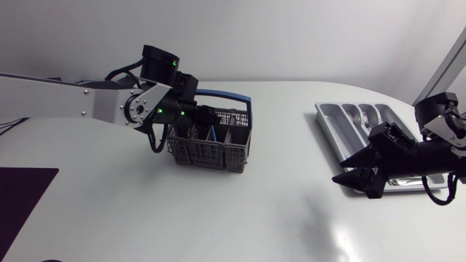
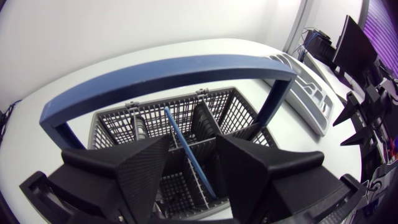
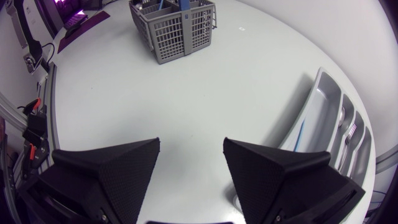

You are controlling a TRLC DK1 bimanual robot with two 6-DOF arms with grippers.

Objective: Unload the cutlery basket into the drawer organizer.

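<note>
The white surface [image 1: 240, 218] carries the grey cutlery basket [image 1: 211, 153] on the left arm's [image 1: 65, 98] side, well apart from the drawer organizer [image 1: 329, 120] by the right arm [image 1: 437, 149]. The left arm's jaws hang open over the basket, straddling a blue-handled utensil [image 2: 185, 149], probably lined up to pinch it, though contact is unclear. The right arm's jaws gape empty beside the organizer, likely waiting clear.
</note>
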